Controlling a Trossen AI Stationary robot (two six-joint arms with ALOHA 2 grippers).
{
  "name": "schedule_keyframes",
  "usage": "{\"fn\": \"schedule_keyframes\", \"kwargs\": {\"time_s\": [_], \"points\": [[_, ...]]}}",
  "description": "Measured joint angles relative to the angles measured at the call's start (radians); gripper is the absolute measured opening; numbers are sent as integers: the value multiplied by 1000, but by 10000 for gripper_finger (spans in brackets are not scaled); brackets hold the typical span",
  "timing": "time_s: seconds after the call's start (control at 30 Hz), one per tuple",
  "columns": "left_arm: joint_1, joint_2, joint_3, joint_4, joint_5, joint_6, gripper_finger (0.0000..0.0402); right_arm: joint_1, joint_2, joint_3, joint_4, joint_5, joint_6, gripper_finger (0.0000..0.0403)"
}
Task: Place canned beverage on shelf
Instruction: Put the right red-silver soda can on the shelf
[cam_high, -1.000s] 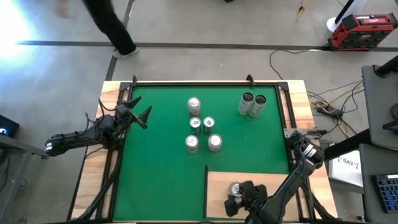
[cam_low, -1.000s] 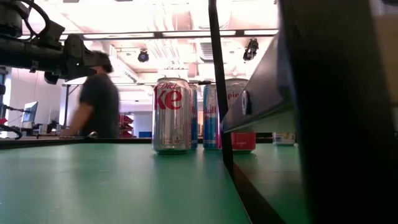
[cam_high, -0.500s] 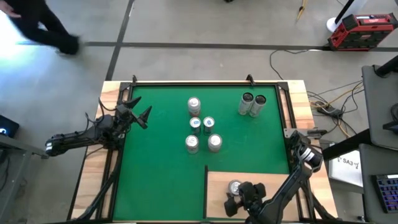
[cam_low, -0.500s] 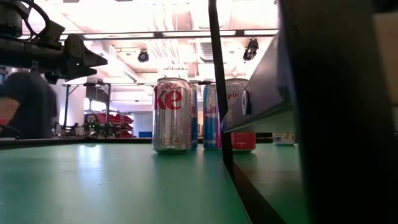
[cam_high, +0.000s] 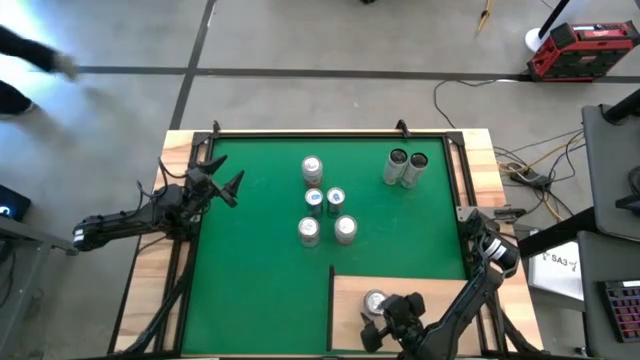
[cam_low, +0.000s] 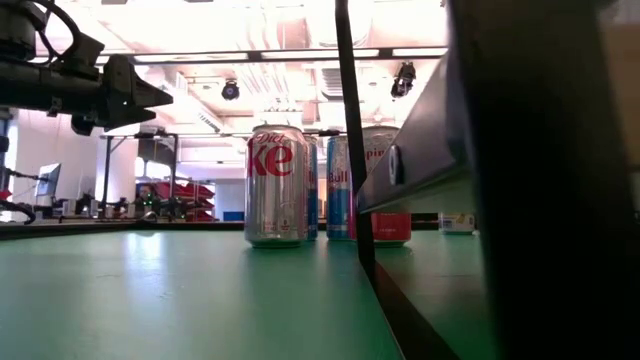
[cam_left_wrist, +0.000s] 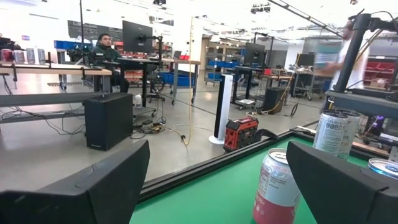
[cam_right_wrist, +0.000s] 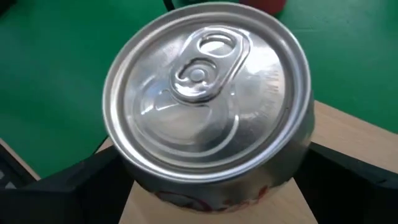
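Left gripper (cam_high: 222, 184): parked over the mat's left edge, fingers spread wide, nothing held. Mat (cam_high: 260, 230): green, framed by wooden rim strips, judged mildly grippy. Five cans (cam_high: 325, 205): clustered upright at mid-mat, untouched. Two further cans (cam_high: 405, 168): set together near the far right corner. Shelf (cam_high: 350, 300): pale wood panel with a dark edge, laid at the mat's near edge, right of centre. Can (cam_high: 376, 302): stood upright on the shelf's left part, silver top and pull tab intact; judged rigid if full, thin-walled and dentable, smooth and slippery; best taken at mid-body from the sides. Right gripper (cam_high: 385, 318): brought beside the can, fingers set either side of it in the wrist view; grip or release cannot be told. Room: concrete floor, desks, monitors, a red toolbox (cam_high: 583, 50), a seated person (cam_left_wrist: 102, 51) far off.
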Motion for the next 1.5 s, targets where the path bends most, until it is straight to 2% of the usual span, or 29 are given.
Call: {"fn": "schedule_keyframes", "kwargs": {"time_s": [0.4,0.7,1.03,1.3,1.5], "points": [[0,0,0,0,0,0,363,0,0,0,6,125,-92,382],[0,0,0,0,0,0,363,-14,2,-7,7,126,-99,376],[0,0,0,0,0,0,363,-23,25,-8,3,131,-74,302],[0,0,0,0,0,0,363,-8,25,3,-16,107,-32,301],[0,0,0,0,0,0,363,47,25,47,-165,24,108,301]]}}
